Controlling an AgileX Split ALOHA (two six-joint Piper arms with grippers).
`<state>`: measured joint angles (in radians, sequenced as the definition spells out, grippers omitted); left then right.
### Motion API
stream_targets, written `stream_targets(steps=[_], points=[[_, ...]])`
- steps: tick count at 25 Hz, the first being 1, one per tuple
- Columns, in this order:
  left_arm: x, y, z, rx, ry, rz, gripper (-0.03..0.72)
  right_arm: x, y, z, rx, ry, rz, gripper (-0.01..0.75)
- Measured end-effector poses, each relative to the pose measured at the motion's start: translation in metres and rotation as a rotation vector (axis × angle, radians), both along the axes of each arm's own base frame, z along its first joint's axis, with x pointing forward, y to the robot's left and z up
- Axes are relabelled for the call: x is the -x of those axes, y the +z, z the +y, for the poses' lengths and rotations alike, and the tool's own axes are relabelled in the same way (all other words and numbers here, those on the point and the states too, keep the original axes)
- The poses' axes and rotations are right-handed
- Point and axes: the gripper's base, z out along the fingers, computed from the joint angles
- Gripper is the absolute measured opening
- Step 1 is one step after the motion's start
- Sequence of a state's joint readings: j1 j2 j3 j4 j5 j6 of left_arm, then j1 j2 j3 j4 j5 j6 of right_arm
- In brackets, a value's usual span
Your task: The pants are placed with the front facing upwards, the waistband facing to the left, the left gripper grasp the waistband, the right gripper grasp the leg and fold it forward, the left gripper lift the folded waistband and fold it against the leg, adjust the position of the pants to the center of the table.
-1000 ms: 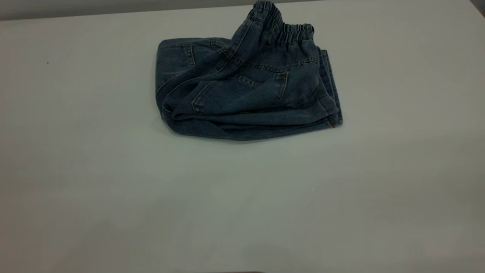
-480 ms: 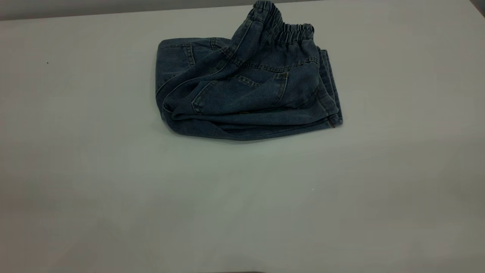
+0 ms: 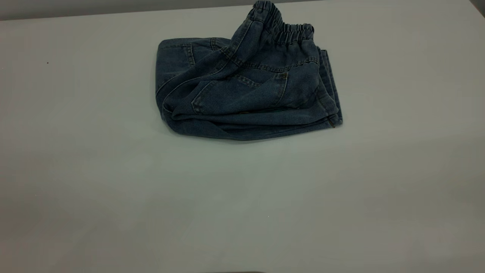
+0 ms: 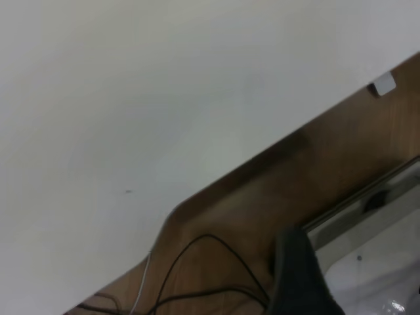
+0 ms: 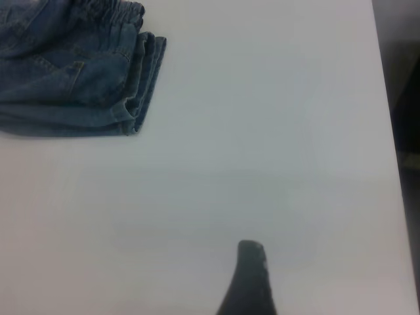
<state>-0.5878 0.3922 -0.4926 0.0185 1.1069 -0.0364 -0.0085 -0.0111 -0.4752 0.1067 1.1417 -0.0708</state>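
Note:
The pants lie folded into a compact blue denim bundle on the table, at its far middle. The gathered waistband sits on top along the bundle's far right edge, partly bunched up, with a pocket below it. Stacked leg hems line the bundle's right side. No gripper shows in the exterior view. The right wrist view has the pants far off, and a dark tip of my right gripper hovers over bare table, well apart from them. My left gripper hangs beyond the table's edge, over the floor.
In the left wrist view the table ends in a slanted edge, with brown floor and black cables below. A dark strip runs past the table's edge in the right wrist view.

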Motion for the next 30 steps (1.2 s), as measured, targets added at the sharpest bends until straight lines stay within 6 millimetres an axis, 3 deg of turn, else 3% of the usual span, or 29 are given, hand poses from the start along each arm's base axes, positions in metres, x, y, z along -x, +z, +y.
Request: stream_targets(steps=[18, 24, 30], points=[[0.002, 0.0, -0.002, 0.007, -0.049, 0.001, 0.393, 0.0, 0.0, 0.0, 0.0, 0.0, -0.001, 0.514], [0.002, 0.002, 0.012, 0.028, 0.24, -0.043, 0.393, 0.0, 0.0, 0.0, 0.0, 0.0, -0.001, 0.514], [0.022, 0.007, 0.024, 0.064, 0.474, -0.19, 0.393, 0.0, 0.0, 0.0, -0.001, -0.015, -0.001, 0.514]])
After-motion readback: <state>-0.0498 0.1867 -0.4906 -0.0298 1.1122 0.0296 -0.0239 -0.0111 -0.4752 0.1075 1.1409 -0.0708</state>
